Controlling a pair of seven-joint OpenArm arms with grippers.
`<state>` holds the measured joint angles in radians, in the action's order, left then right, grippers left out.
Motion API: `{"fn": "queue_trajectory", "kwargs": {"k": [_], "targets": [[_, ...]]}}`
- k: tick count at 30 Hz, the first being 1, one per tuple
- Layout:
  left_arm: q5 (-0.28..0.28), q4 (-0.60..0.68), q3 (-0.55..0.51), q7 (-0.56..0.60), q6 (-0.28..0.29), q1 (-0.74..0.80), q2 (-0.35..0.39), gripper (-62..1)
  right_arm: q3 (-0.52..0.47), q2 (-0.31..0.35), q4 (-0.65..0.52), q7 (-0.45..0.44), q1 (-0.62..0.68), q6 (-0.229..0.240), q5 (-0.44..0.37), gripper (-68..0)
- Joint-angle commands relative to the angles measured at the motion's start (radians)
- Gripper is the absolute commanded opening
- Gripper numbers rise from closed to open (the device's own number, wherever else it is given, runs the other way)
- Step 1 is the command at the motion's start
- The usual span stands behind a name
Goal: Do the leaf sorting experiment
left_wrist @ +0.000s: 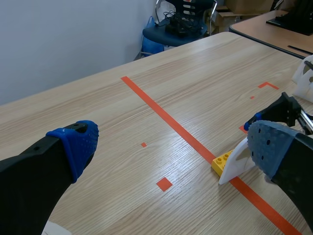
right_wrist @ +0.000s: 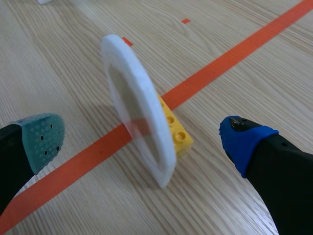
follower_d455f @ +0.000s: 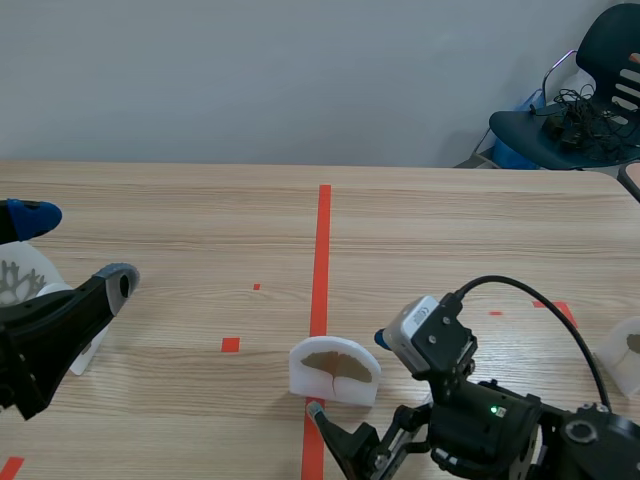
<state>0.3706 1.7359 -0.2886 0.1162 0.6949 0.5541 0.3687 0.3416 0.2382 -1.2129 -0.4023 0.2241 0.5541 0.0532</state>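
Disc [follower_d455f: 335, 370], white-rimmed with a brown leaf [follower_d455f: 335, 366] in its window, stands upright on a yellow brick [right_wrist: 176, 129] on the centre tape [follower_d455f: 323, 250]. We see the right end effector [right_wrist: 146, 142] spread wide around it, one pad to each side, neither touching. We judge the step in hand to be the pick of this one sample for sorting: the approach looks done, the grip not yet made. The next move, as we read it, calls for closing gently and squarely onto the disc's two flat faces, then lifting straight up before any carry. The disc is thin, rides on a small brick, and could tip or twist if one pad lands first. The left end effector [follower_d455f: 75, 250] hangs wide open with nothing between its pads at the left side of the desk [follower_d455f: 450, 220], well apart from the disc and near a white holder [follower_d455f: 20, 282]. A second white holder [follower_d455f: 625, 358] sits near the desk's right edge. Between the two, and away toward the far edge, bare wood shows, so we expect a carry to either side to meet little on the way, save the left arm if it goes that way. The near edge lies below the bottom of the scene view, and we cannot tell how close the brick is to it. A chair [follower_d455f: 590, 110] stands beyond the desk's far right corner, out of play.
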Motion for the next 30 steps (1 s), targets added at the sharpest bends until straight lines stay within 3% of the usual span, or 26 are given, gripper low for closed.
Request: {"fn": "queue_trajectory", "kwargs": {"k": [1, 4, 7, 16, 20, 24, 30], "targets": [[0.011, 0.006, -0.003, 0.015, 0.001, -0.003, 0.000, 1.4, 0.005, -0.004, 0.001, -0.046, -0.018, -0.006, 0.012, 0.4], [0.011, 0.005, -0.003, 0.015, 0.001, -0.003, 0.000, 1.4, 0.028, -0.011, 0.020, -0.095, -0.019, -0.058, 0.055, -16.1], [0.011, 0.004, -0.003, 0.015, 0.001, -0.003, 0.000, 1.4, 0.033, -0.011, 0.033, -0.090, -0.019, -0.061, 0.055, -34.8], [0.011, -0.002, -0.003, 0.018, 0.001, -0.009, 0.000, 1.4, 0.031, -0.011, 0.047, -0.053, -0.019, -0.061, 0.055, -62.8], [0.011, -0.010, -0.003, 0.018, 0.001, -0.009, 0.000, 1.4, -0.014, -0.011, 0.021, -0.094, 0.004, -0.060, 0.051, -63.8], [0.011, -0.022, -0.003, 0.019, 0.001, -0.009, 0.000, 1.4, -0.134, -0.008, -0.106, -0.094, 0.104, -0.051, 0.035, -63.8], [0.011, -0.036, -0.003, 0.022, 0.001, -0.009, 0.000, 1.4, -0.362, -0.011, -0.275, -0.090, 0.274, -0.026, -0.109, -63.8]]}}
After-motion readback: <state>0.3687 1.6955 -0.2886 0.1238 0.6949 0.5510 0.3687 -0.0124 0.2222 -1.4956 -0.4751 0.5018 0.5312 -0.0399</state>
